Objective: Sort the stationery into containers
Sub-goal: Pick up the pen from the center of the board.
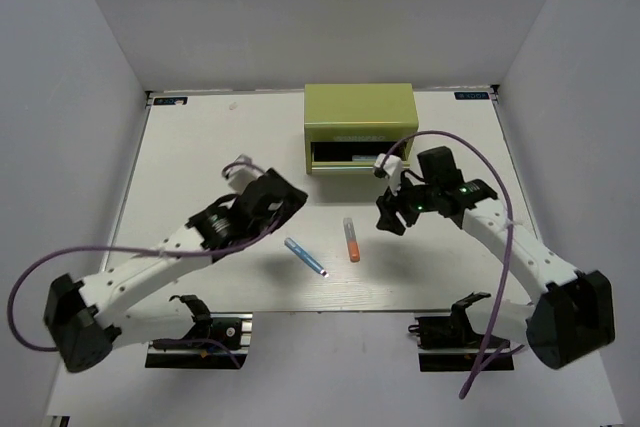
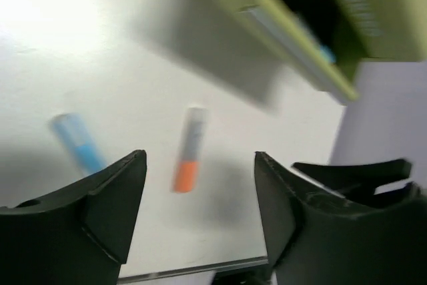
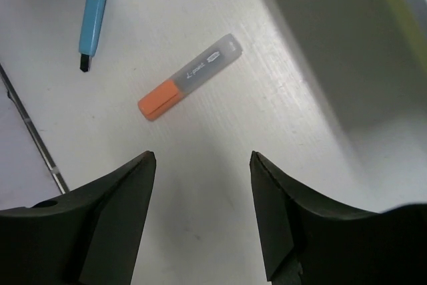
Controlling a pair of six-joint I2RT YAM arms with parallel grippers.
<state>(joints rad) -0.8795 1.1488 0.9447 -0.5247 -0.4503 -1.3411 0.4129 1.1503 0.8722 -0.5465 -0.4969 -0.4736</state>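
Note:
The lime-green chest (image 1: 360, 112) stands at the back middle with one front drawer (image 1: 350, 157) pulled open. A light blue thing (image 2: 325, 53) lies in that drawer. An orange pen with a greyish cap (image 1: 352, 240) and a blue pen (image 1: 305, 257) lie on the table in front of the chest. Both also show in the left wrist view, orange (image 2: 188, 158) and blue (image 2: 77, 141), and in the right wrist view, orange (image 3: 190, 77) and blue (image 3: 95, 11). My left gripper (image 1: 290, 202) (image 2: 200, 157) is open and empty, left of the pens. My right gripper (image 1: 388, 215) (image 3: 203, 155) is open and empty, right of the orange pen. The mint green pen is out of view.
The white table (image 1: 200, 167) is bounded by grey walls on the left, back and right. Its front edge (image 3: 33, 145) runs just beyond the pens. Purple cables (image 1: 470, 147) loop over both arms.

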